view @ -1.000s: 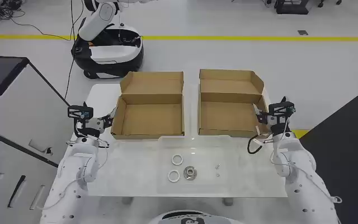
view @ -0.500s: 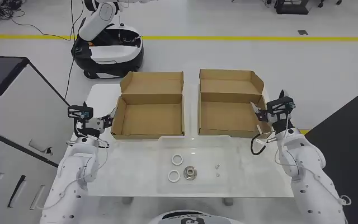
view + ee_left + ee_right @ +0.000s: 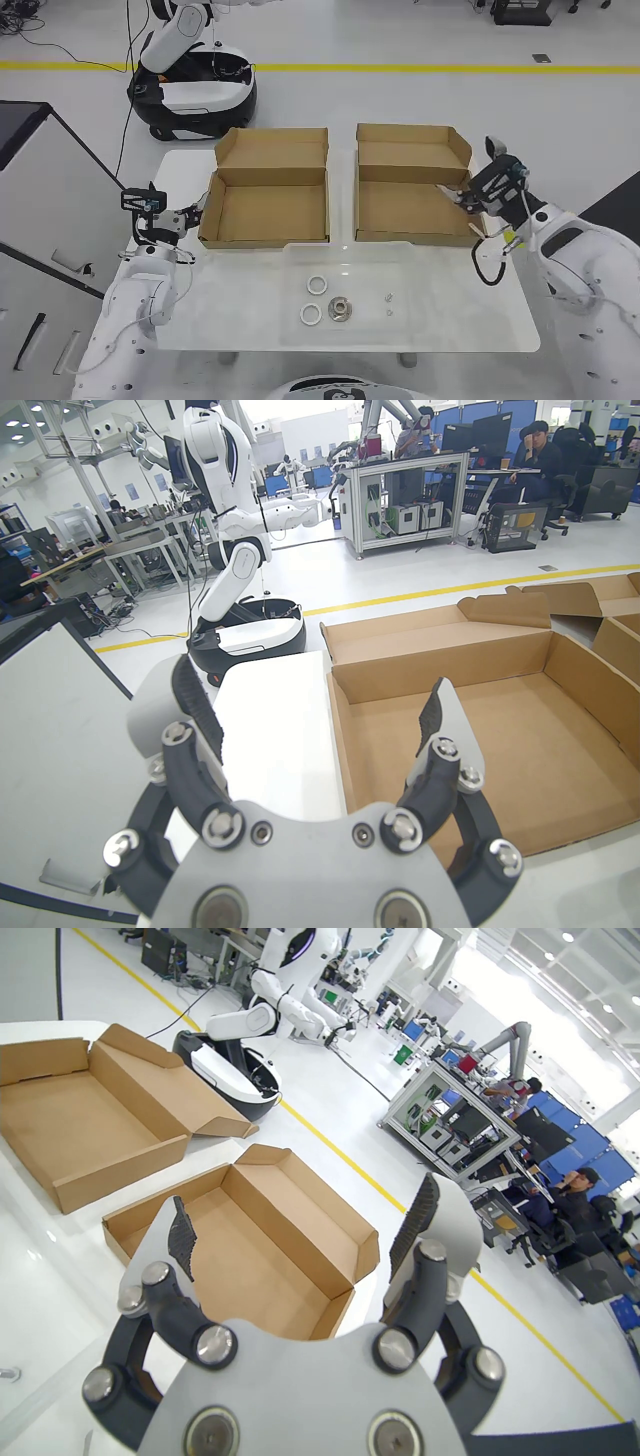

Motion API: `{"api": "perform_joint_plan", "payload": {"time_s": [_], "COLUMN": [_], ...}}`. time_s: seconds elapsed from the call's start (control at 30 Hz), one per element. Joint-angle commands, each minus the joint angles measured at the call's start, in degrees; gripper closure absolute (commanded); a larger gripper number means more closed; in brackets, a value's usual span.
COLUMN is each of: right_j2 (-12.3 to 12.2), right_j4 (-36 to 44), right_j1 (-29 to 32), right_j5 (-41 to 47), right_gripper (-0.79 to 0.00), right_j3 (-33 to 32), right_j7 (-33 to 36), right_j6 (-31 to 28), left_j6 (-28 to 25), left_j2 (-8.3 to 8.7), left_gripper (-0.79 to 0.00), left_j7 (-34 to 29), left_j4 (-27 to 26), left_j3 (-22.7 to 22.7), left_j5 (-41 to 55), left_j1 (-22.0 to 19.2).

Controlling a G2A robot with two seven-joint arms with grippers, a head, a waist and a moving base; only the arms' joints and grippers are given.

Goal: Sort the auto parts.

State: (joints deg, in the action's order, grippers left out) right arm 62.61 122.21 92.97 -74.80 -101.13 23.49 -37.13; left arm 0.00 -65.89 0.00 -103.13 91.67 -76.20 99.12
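Observation:
Near the table's front middle lie two white rings (image 3: 317, 284) (image 3: 311, 314), a round metal part (image 3: 339, 307) and two small screws (image 3: 388, 296) (image 3: 388, 312). Behind them stand two open cardboard boxes, the left box (image 3: 268, 212) (image 3: 490, 750) (image 3: 75, 1128) and the right box (image 3: 410, 208) (image 3: 260, 1248), both with nothing inside. My left gripper (image 3: 195, 215) (image 3: 310, 680) hangs open just outside the left box's outer wall. At the right box's outer edge my right gripper (image 3: 462, 195) (image 3: 302, 1193) is open, holding nothing.
The white table (image 3: 250, 310) has free surface on both sides of the parts. Box lids fold back toward the far edge. Another white robot on a dark base (image 3: 195, 90) stands on the floor beyond the table. A dark panel (image 3: 30, 180) stands to the right.
The right arm has swung outward to the right, and its gripper has risen beside the right box's outer edge. The left arm and the parts have not moved.

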Motion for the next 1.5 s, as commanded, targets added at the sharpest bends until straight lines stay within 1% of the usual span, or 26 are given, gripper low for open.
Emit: {"api": "perform_joint_plan", "payload": {"time_s": [0.0,0.23,0.47,0.6,0.7,0.77,0.9,1.1,1.2,1.3,1.47], "right_j2": [-0.25,-1.21,-2.52,-4.60,-6.84,-8.75,-12.93,-18.19,-20.04,-21.39,-22.83], "right_j4": [0.55,2.98,3.72,2.95,1.76,0.58,-0.73,-2.36,-2.51,-2.48,-3.72], "right_j1": [-1.17,-5.66,-12.04,-15.80,-19.32,-21.98,-30.37,-45.97,-52.90,-58.72,-65.29], "right_j5": [0.64,6.53,16.85,18.81,20.86,22.65,29.34,41.80,46.04,49.68,53.48], "right_gripper": [-0.785,-0.785,-0.785,-0.785,-0.785,-0.785,-0.785,-0.785,-0.785,-0.785,-0.785], "right_j3": [0.57,3.73,8.88,14.58,19.38,23.83,33.01,48.34,56.23,62.92,70.54], "right_j7": [2.08,11.90,26.64,29.39,30.92,31.92,35.36,41.94,44.13,45.71,46.76], "right_j6": [-2.75,-11.20,-16.57,-14.29,-12.77,-11.77,-8.34,-1.75,0.44,2.03,3.09], "left_j6": [0.00,0.00,0.00,0.00,0.00,0.00,0.00,0.00,0.00,0.00,0.00], "left_j2": [0.00,0.00,0.00,0.00,0.00,0.00,0.00,0.00,0.00,0.00,0.00], "left_gripper": [-0.785,-0.785,-0.785,-0.785,-0.785,-0.785,-0.785,-0.785,-0.785,-0.785,-0.785], "left_j7": [0.00,0.00,0.00,0.00,0.00,0.00,0.00,0.00,0.00,0.00,0.00], "left_j4": [0.00,0.00,0.00,0.00,0.00,0.00,0.00,0.00,0.00,0.00,0.00], "left_j3": [0.00,0.00,0.00,0.00,0.00,0.00,0.00,0.00,0.00,0.00,0.00], "left_j5": [0.00,0.00,0.00,0.00,0.00,0.00,0.00,0.00,0.00,0.00,0.00], "left_j1": [0.00,0.00,0.00,0.00,0.00,0.00,0.00,0.00,0.00,0.00,0.00]}}
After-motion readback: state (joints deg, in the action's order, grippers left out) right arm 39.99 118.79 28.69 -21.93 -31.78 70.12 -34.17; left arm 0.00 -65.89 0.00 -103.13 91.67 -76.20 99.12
